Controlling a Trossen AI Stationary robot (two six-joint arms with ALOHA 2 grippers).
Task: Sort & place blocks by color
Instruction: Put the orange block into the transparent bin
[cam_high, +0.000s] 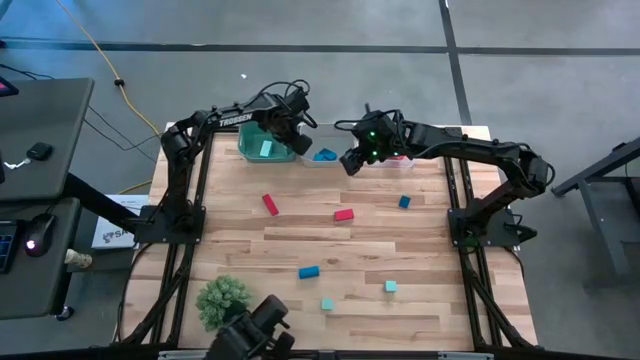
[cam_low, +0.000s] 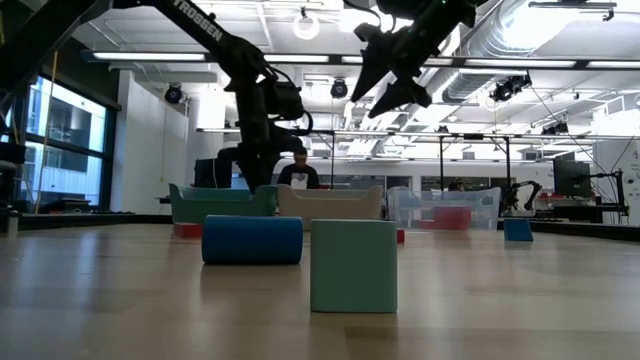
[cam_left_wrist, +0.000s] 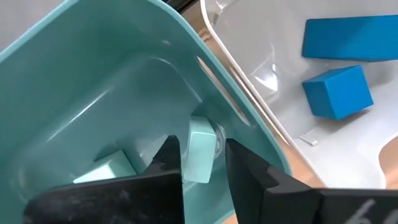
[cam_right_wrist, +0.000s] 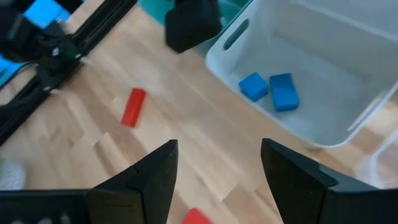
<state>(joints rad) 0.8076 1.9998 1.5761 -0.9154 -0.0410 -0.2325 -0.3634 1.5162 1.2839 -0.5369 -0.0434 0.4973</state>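
My left gripper points down into the teal bin, its fingers a little open. A light teal block stands upright between the fingertips against the bin's wall, with a thin gap on each side. Another teal block lies on the bin's floor. My right gripper hangs open and empty above the table beside the white bin, which holds two blue blocks. Loose red, blue and teal blocks lie on the table.
A clear bin with something red in it stands at the back, right of the white bin. A green spiky plant ball sits near the front left. The arms' black frames run along the table's left and right edges.
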